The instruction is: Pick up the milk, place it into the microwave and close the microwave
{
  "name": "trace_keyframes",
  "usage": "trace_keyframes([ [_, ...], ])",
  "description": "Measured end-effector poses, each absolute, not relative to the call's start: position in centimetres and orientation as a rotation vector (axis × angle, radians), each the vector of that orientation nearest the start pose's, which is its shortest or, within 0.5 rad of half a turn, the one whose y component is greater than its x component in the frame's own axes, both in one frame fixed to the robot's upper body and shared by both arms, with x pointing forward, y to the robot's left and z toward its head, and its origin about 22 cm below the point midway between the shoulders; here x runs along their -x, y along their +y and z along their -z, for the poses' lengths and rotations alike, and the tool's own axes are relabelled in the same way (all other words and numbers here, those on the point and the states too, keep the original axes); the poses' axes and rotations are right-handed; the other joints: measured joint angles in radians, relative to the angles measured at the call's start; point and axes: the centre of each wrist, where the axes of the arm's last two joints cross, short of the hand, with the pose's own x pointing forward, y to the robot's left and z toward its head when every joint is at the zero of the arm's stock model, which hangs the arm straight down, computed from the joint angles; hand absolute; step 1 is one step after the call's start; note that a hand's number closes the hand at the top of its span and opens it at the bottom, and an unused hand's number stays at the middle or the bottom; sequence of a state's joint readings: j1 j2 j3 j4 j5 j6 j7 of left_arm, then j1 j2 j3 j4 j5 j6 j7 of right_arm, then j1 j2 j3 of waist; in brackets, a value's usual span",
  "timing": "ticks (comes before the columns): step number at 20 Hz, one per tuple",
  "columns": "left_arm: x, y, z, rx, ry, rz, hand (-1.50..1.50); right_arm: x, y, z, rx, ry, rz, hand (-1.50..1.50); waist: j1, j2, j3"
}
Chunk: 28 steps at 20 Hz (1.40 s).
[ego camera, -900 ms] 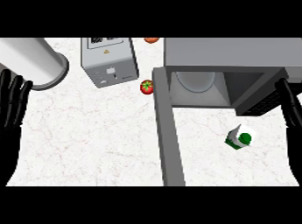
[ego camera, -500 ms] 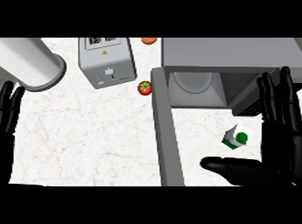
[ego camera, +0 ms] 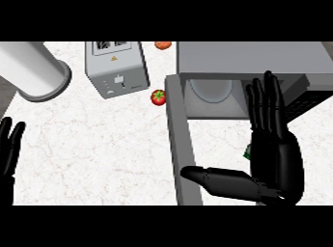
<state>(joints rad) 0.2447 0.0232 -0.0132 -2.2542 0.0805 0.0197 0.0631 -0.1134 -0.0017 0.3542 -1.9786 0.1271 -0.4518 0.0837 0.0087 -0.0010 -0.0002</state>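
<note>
My right hand (ego camera: 274,154) hangs open over the counter in front of the microwave (ego camera: 254,62), fingers straight and pointing away, thumb stretched out to the left. It covers the milk carton almost wholly; only a green sliver of the milk carton (ego camera: 247,154) shows at the hand's left edge. The microwave stands open, with a white plate (ego camera: 212,91) inside. Its door (ego camera: 179,144) swings out toward me as a long grey strip. My left hand (ego camera: 1,154) rests open at the lower left edge, fingers up.
A grey toaster (ego camera: 117,67) stands at the back centre. A large white cylinder (ego camera: 28,70) lies at the back left. One tomato (ego camera: 158,97) sits beside the door's hinge end, and another tomato (ego camera: 163,45) lies further back.
My right hand has moved in from the right edge to the left and forward, and now covers the milk carton. My left hand has sunk lower at the left edge.
</note>
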Motion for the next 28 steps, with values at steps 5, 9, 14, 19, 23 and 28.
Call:
trace_keyframes([
  [5,-14.1,25.0,-11.7,-0.029,-1.963,-0.107,-1.5,-21.9,-14.0,-10.8,0.113,-2.007,0.149,-1.5,-0.002,-0.001,0.0],
  [9,-13.3,25.6,-10.9,-0.033,-1.957,-0.106,-1.5,-22.5,-14.0,-10.0,0.195,-1.978,0.167,-1.5,-0.002,0.0,0.0],
  [14,-11.9,25.7,-10.8,-0.034,-1.96,-0.112,-1.5,-23.0,-15.9,-8.6,0.261,-1.936,0.205,-1.5,-0.002,0.0,0.0],
  [19,-11.3,26.5,-10.5,-0.038,-1.96,-0.109,-1.5,-22.6,-17.3,-6.6,0.293,-1.894,0.243,-1.5,-0.004,0.0,0.0],
  [23,-10.7,26.7,-11.1,-0.035,-1.956,-0.106,-1.5,-22.7,-18.8,-4.5,0.322,-1.859,0.268,-1.5,-0.004,0.0,0.0],
  [28,-9.8,27.3,-10.4,-0.025,-1.955,-0.101,-1.5,-22.3,-20.7,-1.3,0.372,-1.818,0.301,-1.5,-0.002,0.0,0.0],
])
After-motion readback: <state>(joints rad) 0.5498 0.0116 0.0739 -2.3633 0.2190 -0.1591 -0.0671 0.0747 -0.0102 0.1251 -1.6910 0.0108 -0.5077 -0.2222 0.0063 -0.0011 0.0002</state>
